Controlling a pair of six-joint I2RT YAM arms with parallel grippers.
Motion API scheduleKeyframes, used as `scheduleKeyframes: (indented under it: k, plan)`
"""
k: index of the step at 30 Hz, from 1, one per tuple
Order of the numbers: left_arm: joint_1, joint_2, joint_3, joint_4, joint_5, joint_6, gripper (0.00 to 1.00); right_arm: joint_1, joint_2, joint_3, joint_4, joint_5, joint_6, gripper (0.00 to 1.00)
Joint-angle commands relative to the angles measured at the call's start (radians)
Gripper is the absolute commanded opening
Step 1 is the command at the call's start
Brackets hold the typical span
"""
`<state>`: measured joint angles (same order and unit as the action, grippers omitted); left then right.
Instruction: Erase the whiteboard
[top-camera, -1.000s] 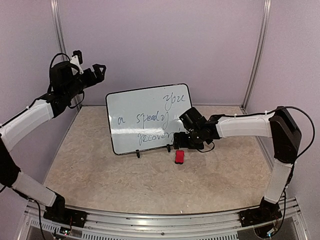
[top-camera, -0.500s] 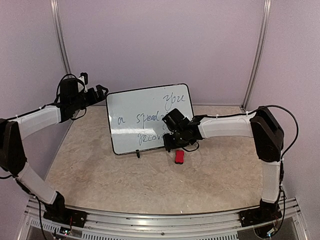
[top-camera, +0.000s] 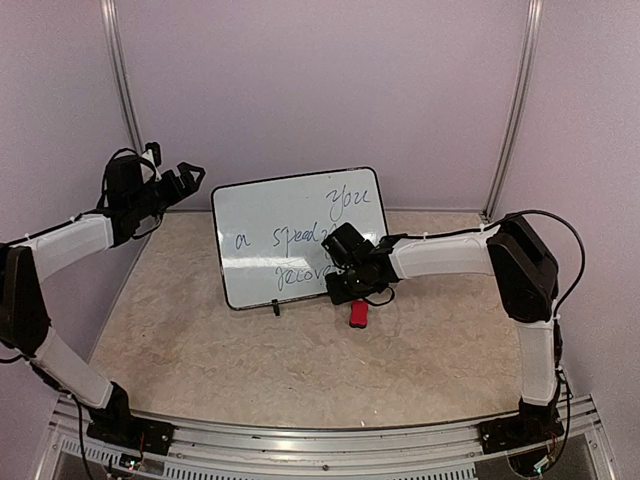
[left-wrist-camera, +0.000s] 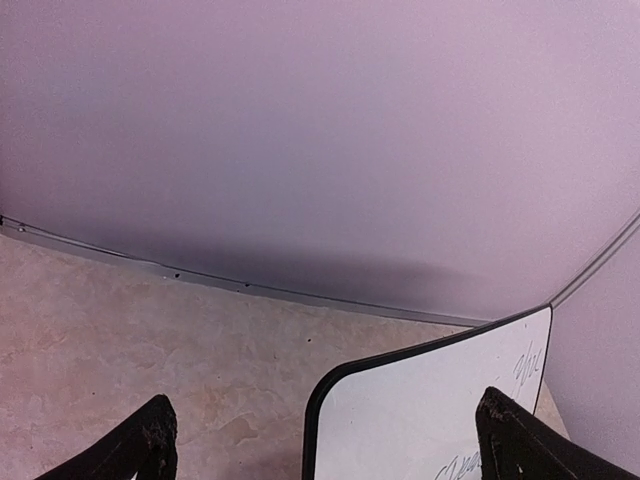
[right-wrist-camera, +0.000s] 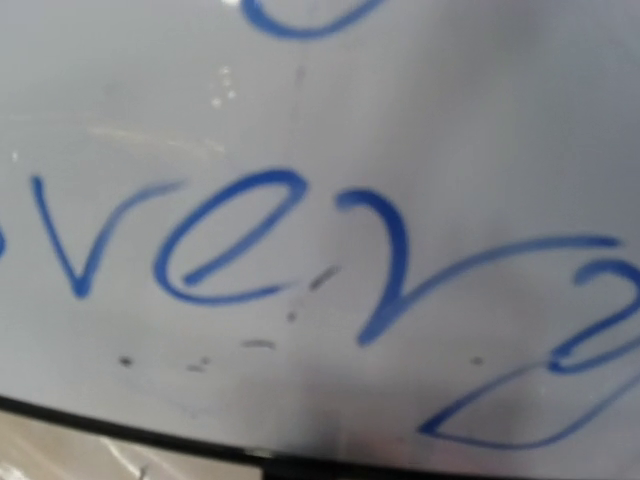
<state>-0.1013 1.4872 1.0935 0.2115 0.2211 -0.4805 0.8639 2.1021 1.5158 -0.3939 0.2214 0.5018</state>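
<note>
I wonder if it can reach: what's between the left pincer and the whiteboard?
Nothing. The top view shows only an open gap between the left pincer and the whiteboard.

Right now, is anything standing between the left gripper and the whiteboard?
Nothing visible does. The left gripper hangs open off the upper left corner of the whiteboard, with only open space between them. The red eraser lies by its lower right corner.

The top external camera looks down from above and behind over the whole table (top-camera: 250, 350) and the whiteboard (top-camera: 290, 215). The left wrist camera views the whiteboard's upper-left corner from well apart. The right wrist camera sits close against its lower blue writing (right-wrist-camera: 240, 240).
</note>
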Motion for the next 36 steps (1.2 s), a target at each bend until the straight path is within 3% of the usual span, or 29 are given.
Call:
scheduleKeyframes:
  k: [1, 9, 22, 36]
  plan:
    - [0.014, -0.026, -0.025, 0.041, 0.023, -0.021, 0.99, 0.009, 0.029, 0.007, 0.034, -0.004, -0.028, 0.35]
    - [0.02, -0.028, -0.03, 0.047, 0.024, -0.025, 0.99, 0.009, 0.058, 0.007, 0.059, 0.01, -0.057, 0.33]
    - [0.031, -0.036, -0.034, 0.058, 0.039, -0.029, 0.99, 0.009, 0.033, -0.076, 0.136, -0.019, -0.107, 0.0]
    - [0.031, -0.1, 0.015, -0.044, 0.047, -0.025, 0.99, 0.009, -0.096, -0.255, 0.276, -0.167, -0.302, 0.0]
